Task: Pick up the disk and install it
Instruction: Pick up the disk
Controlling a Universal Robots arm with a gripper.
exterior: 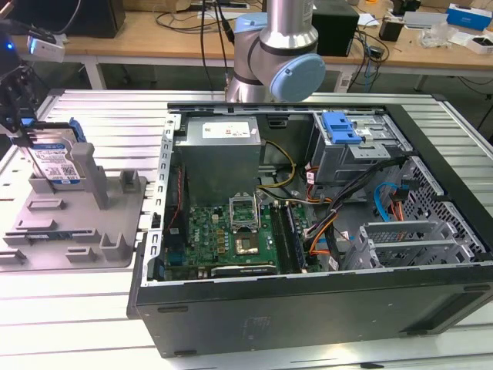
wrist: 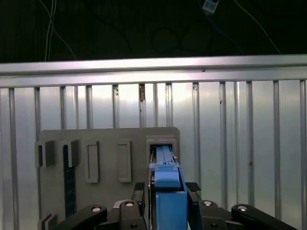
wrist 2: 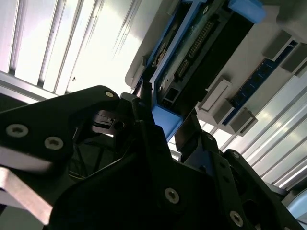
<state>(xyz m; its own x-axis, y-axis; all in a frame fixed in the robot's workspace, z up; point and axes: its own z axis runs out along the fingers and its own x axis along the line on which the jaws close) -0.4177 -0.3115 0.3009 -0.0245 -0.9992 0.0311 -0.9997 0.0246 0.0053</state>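
Grip detail: the black bolted-metal pincer (wrist: pixel 168 194), as I see it, is clamped narrowly on the flat rectangular silver disk (wrist: pixel 168 177) with its smooth blue plastic frame. The disk stands upright in a slot of the matte grey moulded holder (wrist: pixel 105 139) on the ribbed aluminium tabletop (wrist: pixel 240 143). The exterior view adds the white-and-blue label (exterior: pixel 58 163) and the open black computer case (exterior: pixel 308 308) on the exterior view's right. The second wrist view shows the disk's dark connector face (wrist 2: pixel 201 43).
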